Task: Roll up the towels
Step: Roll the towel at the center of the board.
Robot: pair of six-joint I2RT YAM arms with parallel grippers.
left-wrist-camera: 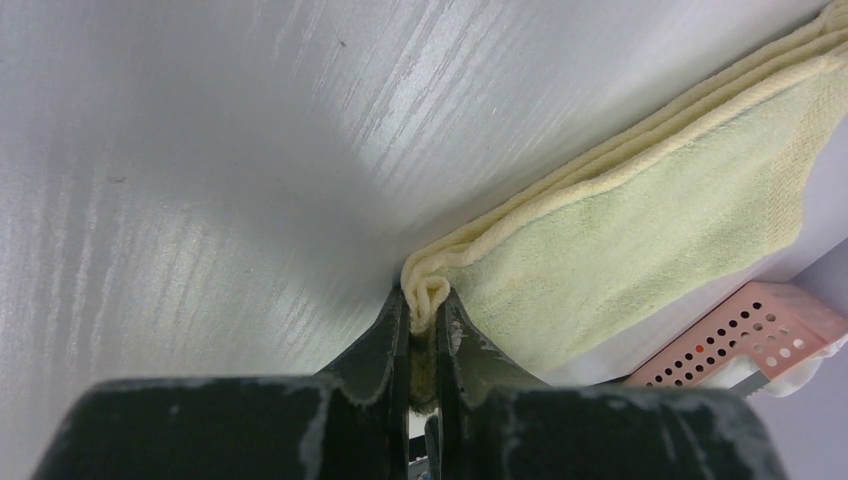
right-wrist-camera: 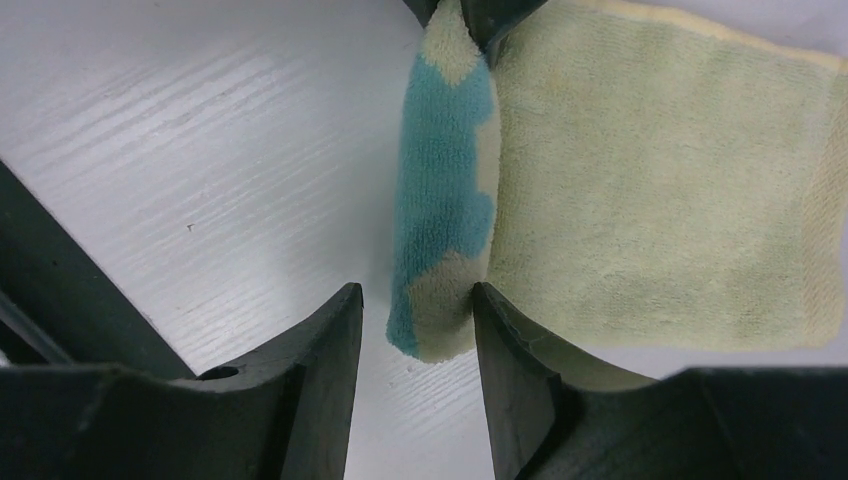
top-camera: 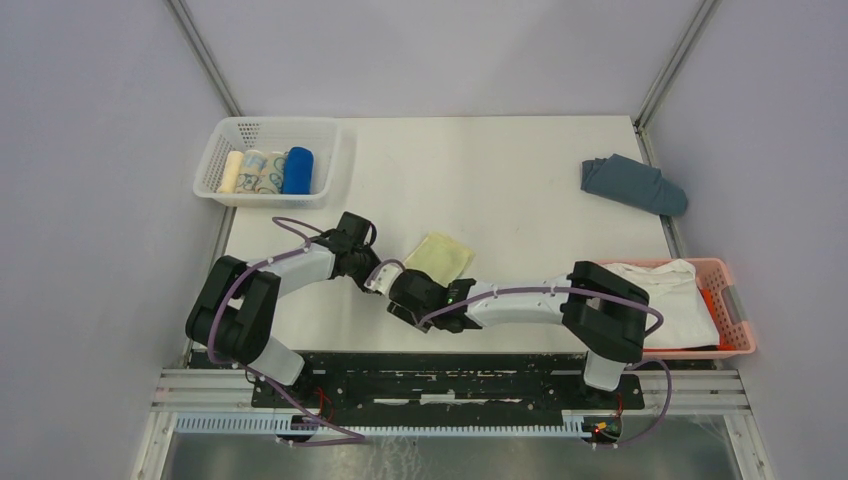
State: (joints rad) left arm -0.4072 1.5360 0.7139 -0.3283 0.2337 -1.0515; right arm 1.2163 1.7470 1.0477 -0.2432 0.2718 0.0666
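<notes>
The yellow towel (top-camera: 441, 256) lies folded on the surface (top-camera: 520, 180), a little in from the middle of the near edge, and it is barely begun. Only the border toward the near edge is turned over into a first narrow roll (right-wrist-camera: 440, 200), which shows the teal patches of the underside; the rest lies flat. The left pincer (left-wrist-camera: 425, 308) is pressed together on one end of that turned border, pinching the towel's layers. The right pincer (right-wrist-camera: 415, 295) stands spread astride the other end, one jaw against the cloth and the other clear of it, gripping nothing. The blue towel (top-camera: 298, 170) looks done: it lies as a tight roll in the white basket (top-camera: 280, 121) at the far left corner, beside three paler rolls (top-camera: 262, 172). As I read it, four towels are finished, and the yellow one has nearly its whole length left to wind, then probably goes into the basket
</notes>
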